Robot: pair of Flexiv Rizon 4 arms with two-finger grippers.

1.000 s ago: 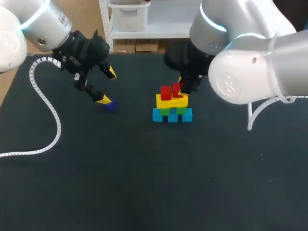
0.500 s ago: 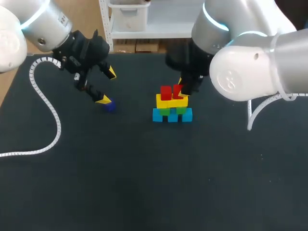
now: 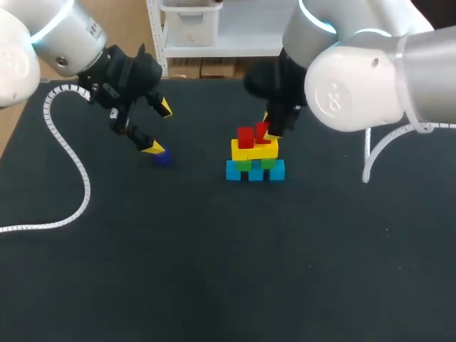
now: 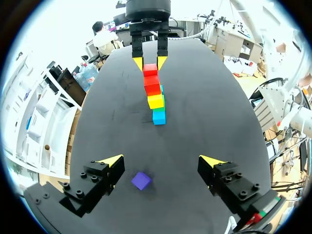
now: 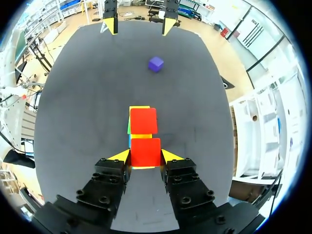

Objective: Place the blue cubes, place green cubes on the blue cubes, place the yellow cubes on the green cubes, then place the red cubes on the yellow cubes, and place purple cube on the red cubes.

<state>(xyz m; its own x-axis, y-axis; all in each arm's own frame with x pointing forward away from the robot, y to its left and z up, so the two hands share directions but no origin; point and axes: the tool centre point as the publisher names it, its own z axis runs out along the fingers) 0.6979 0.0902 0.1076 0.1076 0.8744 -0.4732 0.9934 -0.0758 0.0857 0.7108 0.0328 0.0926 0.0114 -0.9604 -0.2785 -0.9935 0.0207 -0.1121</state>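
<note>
- The black table point(image 3: 214, 285) carries everything. A white coiled cable point(image 3: 86, 191) snakes over its 9 o'clock side, well apart from the cubes.
- The right arm point(image 3: 356, 78) comes in from 2 o'clock. In the head view its bulk hides most of its own fingers, and only a sliver of yellow tip shows.
- The left arm point(image 3: 64, 35) comes in from 10 o'clock.
- The stack stands near the table's middle, with blue cubes point(image 3: 255, 171) at the base and yellow cubes point(image 3: 253, 148) above. The green cubes point(image 3: 246, 165) between them are largely covered.
- The right gripper point(image 5: 145, 156) is clamped on a red cube point(image 5: 145, 152), one finger against each side, over the yellow layer. The cube looks tilted from above, and whether it rests on the yellow cannot be told.
- The left gripper point(image 4: 161, 162) has its fingers spread wide and holds nothing.
- A second red cube point(image 3: 246, 137) sits on the yellow cubes, just beside the held one at its 9 o'clock.
- The purple cube point(image 4: 141, 180) lies on the table at 9 o'clock from the stack, between the left fingers and touching neither.
</note>
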